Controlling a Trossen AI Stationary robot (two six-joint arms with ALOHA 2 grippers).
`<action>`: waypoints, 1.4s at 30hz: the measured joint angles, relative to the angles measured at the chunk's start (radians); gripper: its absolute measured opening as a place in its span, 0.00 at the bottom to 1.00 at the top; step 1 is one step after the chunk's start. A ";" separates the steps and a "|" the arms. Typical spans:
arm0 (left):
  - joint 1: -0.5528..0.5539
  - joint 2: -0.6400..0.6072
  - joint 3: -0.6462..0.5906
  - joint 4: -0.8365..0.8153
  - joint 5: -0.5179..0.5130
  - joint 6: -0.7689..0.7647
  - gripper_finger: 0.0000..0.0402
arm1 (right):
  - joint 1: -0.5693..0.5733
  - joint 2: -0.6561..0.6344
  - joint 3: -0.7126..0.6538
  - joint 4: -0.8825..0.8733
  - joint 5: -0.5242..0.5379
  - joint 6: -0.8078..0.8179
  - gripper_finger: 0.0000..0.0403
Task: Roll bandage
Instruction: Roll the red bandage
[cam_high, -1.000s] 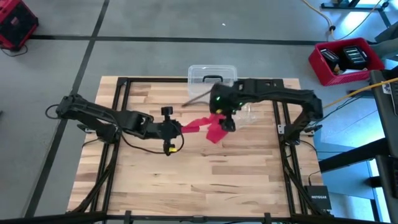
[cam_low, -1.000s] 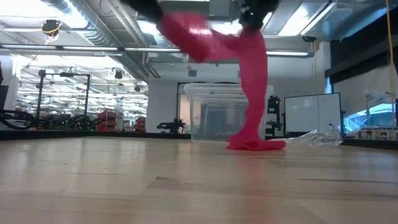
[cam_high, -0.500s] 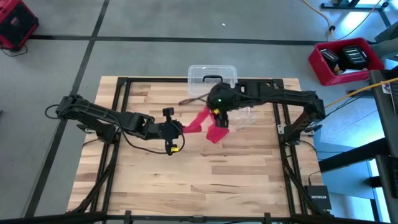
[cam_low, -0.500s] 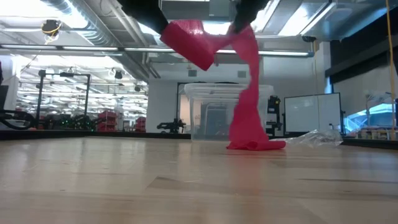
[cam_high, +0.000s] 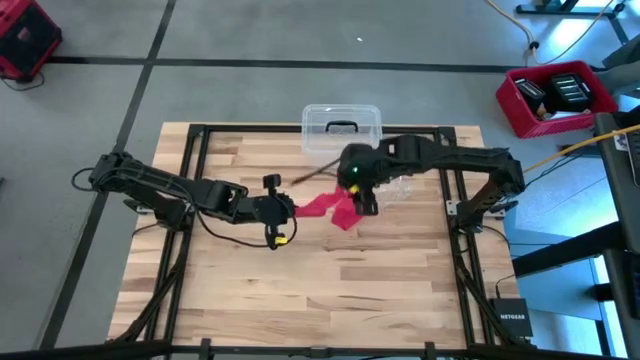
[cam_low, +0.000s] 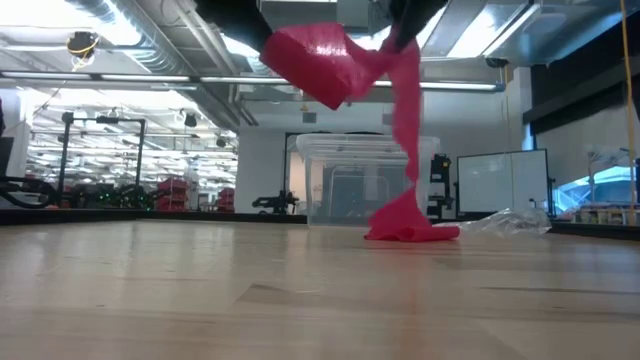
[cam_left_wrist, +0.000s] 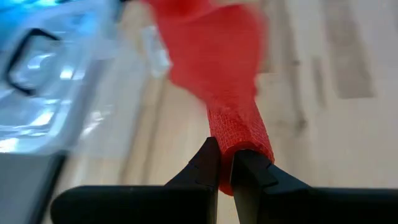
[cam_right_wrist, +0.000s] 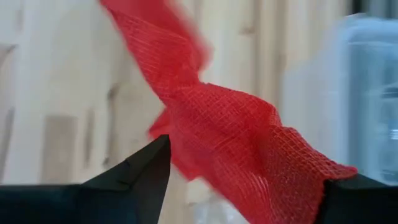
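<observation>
The red bandage (cam_high: 325, 205) runs from my left gripper (cam_high: 287, 207) to my right gripper (cam_high: 362, 197) above the table's middle. Its left end is a short roll (cam_low: 312, 52), and my left gripper (cam_left_wrist: 227, 167) is shut on that roll. From there the strip passes between my right gripper's (cam_right_wrist: 245, 180) open fingers. It then hangs down twisted to a loose heap (cam_low: 408, 231) that lies on the wood. My left gripper pinches the rolled end (cam_left_wrist: 239, 140) of the bandage between its two fingertips, coming slanted down from the table's left. The roll is lifted clear of the table. My right gripper is open. The mesh strip (cam_right_wrist: 249, 143) lies in the gap between its fingers and reaches the one finger (cam_right_wrist: 348, 186). The strip hangs below it with its lower end on the table.
A clear plastic box with a dark handle (cam_high: 341, 125) stands at the table's far edge behind the grippers. A crinkled clear wrapper (cam_low: 505, 223) lies right of the heap. The near half of the wooden table (cam_high: 320, 290) shows bare boards.
My right gripper has swung a little toward the far left and back again, carrying the strip along. The hanging part has twisted narrower, while the heap has stayed on the table. The roll at my left gripper looks turned and fuller.
</observation>
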 joint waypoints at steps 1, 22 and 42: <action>0.000 0.003 0.000 0.002 0.025 -0.001 0.04 | -0.003 0.000 0.004 0.017 0.024 0.000 0.63; -0.077 0.235 -0.091 0.355 0.191 0.093 0.04 | -0.002 0.001 -0.417 0.454 -0.010 -0.019 0.63; -0.112 0.369 -0.156 0.456 0.194 0.042 0.23 | -0.021 0.003 -0.695 0.808 -0.072 -0.014 0.63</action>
